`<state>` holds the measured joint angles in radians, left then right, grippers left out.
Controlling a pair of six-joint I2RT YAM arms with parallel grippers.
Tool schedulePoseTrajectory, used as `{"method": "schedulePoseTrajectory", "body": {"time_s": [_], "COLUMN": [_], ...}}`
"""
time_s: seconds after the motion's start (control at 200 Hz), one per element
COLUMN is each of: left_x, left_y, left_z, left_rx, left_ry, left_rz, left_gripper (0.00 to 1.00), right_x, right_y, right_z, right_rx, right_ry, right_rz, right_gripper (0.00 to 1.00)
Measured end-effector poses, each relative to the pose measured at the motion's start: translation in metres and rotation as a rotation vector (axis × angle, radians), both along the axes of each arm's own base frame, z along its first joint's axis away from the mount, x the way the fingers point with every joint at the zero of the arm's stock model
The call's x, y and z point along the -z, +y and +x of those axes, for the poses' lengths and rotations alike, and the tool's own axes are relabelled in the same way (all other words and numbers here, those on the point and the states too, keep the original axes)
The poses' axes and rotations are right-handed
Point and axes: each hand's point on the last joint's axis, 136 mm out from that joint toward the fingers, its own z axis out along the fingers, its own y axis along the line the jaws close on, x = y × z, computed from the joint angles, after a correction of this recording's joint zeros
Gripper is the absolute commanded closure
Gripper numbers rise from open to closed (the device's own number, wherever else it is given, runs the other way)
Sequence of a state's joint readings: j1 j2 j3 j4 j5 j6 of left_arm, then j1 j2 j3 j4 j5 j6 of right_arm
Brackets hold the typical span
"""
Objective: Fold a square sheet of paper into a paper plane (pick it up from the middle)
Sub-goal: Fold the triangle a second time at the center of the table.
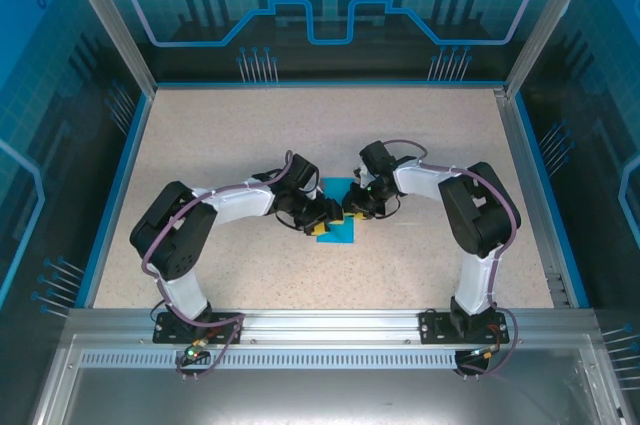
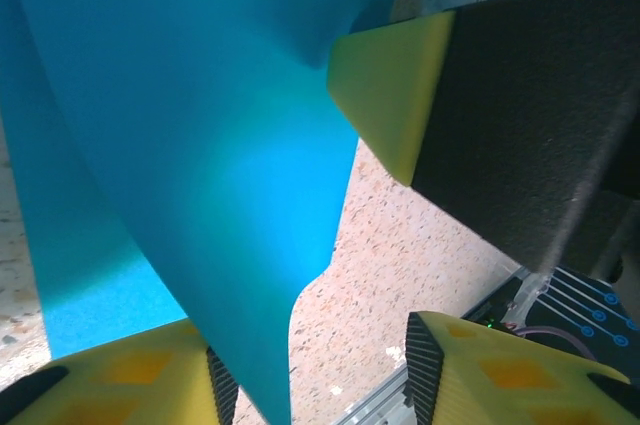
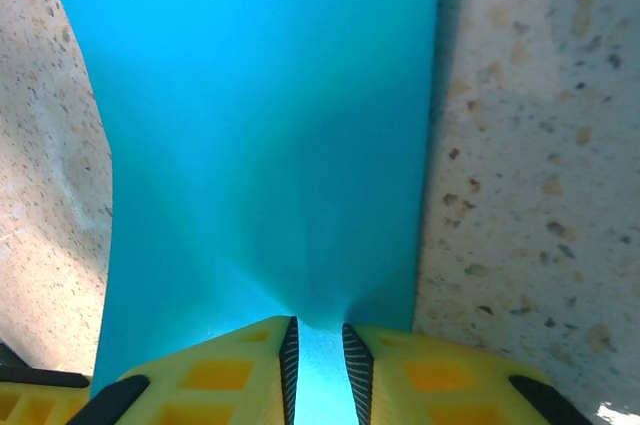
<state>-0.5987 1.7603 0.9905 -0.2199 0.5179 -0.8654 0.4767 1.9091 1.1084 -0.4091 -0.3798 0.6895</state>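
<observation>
1. Two arms (image 1: pixel 180 235) rise from the grey rail (image 1: pixel 330 325) nearest us.
2. Mid-table (image 1: pixel 230 125), on speckled beige, the right gripper (image 3: pixel 316 345) is part open over the square sheet of paper (image 3: pixel 270 125); the left gripper (image 2: pixel 310 365) stands apart at its edge.
3. Beyond, we see blue printed walls (image 1: pixel 330 5).

Top cam sits high up behind the arm bases, tilted down and forward, far enough back to take in the whole counter (image 1: pixel 250 275). Both wrist cams are super close-up. The left one looks out past the left gripper (image 2: pixel 312 370), low over the counter and back toward the base rail (image 2: pixel 375 400). The right one looks past the right gripper (image 3: pixel 318 365), nearly straight at the surface. All three share the square sheet of paper (image 1: pixel 340 235) mid-counter and the speckle around it.
</observation>
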Motion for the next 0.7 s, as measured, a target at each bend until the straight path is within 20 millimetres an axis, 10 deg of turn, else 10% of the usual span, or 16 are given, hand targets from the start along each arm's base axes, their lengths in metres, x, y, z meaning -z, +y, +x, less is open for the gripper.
{"method": "schedulePoseTrajectory", "body": {"time_s": [0.36,0.7], "left_x": [-0.016,0.004], "left_y": [-0.012,-0.013], "left_z": [0.018,0.02], "left_rx": [0.0,-0.002], "left_ry": [-0.062,-0.032], "left_rz": [-0.043,-0.021], "left_gripper": [0.52,0.54], "right_x": [0.0,-0.015], "right_y": [-0.001,-0.024], "right_z": [0.0,-0.001], "right_rx": [-0.017,0.021], "right_ry": [-0.003,-0.046], "right_rz": [0.003,0.02], "right_gripper": [0.84,0.7]}}
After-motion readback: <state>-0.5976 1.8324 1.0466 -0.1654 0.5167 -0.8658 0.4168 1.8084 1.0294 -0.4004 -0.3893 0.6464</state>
